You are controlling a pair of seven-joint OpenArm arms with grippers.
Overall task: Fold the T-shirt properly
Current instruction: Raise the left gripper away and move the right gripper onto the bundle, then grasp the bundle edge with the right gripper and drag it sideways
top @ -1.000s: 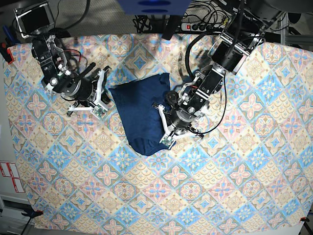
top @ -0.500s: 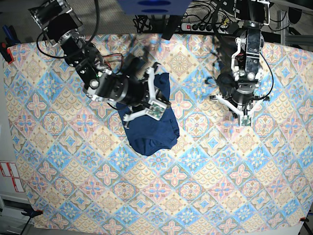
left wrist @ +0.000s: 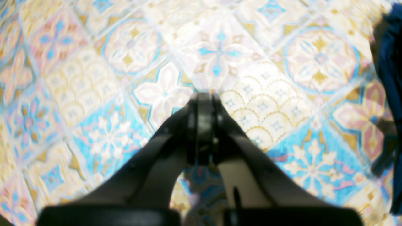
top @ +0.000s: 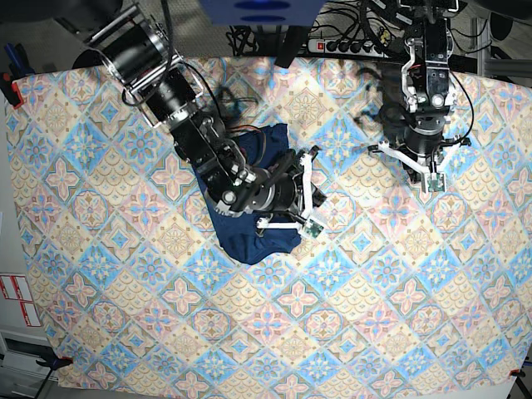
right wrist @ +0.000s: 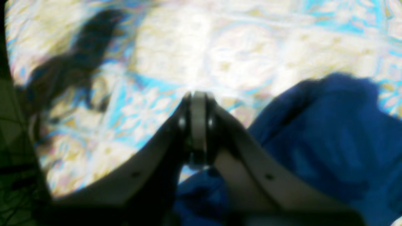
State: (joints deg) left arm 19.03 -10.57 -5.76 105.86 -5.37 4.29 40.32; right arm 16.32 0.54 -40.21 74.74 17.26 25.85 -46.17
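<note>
The dark blue T-shirt [top: 243, 238] lies folded into a compact shape left of the table's middle. My right arm stretches across it and hides much of it. My right gripper [top: 312, 223] is shut and empty, its tip just past the shirt's right edge over the patterned cloth. In the right wrist view the shut right gripper [right wrist: 198, 98] has the T-shirt [right wrist: 329, 135] beside and beneath it. My left gripper [top: 432, 181] is shut and empty at the back right, well away from the shirt. The left wrist view has the shut left gripper [left wrist: 204, 98] above bare cloth and a dark blue strip [left wrist: 389, 62] at the right edge.
A pastel diamond-patterned cloth [top: 349, 316] covers the whole table. A power strip and cables [top: 349, 41] lie behind the back edge. A red clamp [top: 8, 87] sits at the left edge. The table's left border [top: 10, 274] shows white with stickers.
My right arm has swung from the left side across the shirt to its right edge. My left arm has pulled away from the shirt to the back right. Both grippers stayed shut.
</note>
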